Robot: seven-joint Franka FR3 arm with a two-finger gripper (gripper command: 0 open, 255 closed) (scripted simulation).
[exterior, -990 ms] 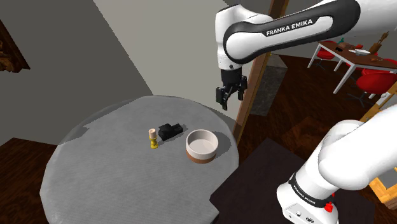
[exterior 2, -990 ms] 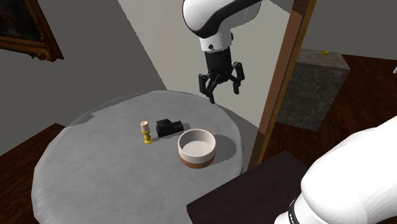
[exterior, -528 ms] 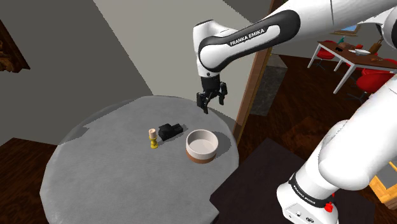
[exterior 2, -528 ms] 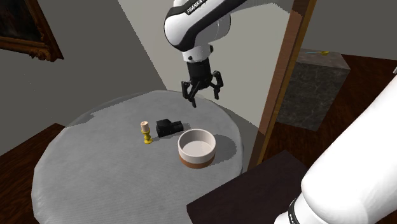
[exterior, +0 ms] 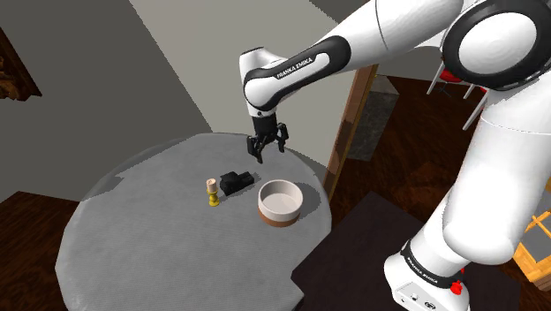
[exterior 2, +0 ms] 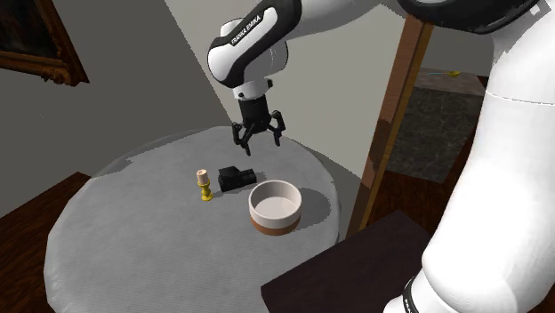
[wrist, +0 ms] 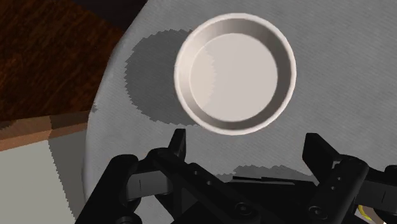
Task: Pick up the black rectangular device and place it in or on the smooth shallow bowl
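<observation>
Shoulder view, left to right: the round grey table [exterior: 150,243] takes up the lower left. Near frame centre a small yellow trinket [exterior: 211,193] stands on it. The black device [exterior: 237,182] lies just right of the trinket (close, can't tell if they touch). The bowl [exterior: 281,202] is right of the device and slightly lower in frame, apart from it; it has a white wall and a brownish base band. The gripper [exterior: 269,152] hangs above the far side of the table, above and a bit right of the device in frame and clear of it. Its fingers are spread with nothing between them. A wooden post [exterior: 349,115] is right of centre and the stand [exterior: 424,274] is at the lower right. Second exterior view: a picture frame [exterior 2: 36,49] is at the upper left. Then come the trinket [exterior 2: 205,185], the device [exterior 2: 236,178] with the gripper [exterior 2: 257,144] above it, and the bowl [exterior 2: 275,206] lower right of the device. Wrist view: the bowl [wrist: 235,74] lies ahead of the gripper [wrist: 247,137] with its smooth pale inside facing the camera. The fingers stand wide apart over grey tabletop [wrist: 356,76], clasping nothing.
</observation>
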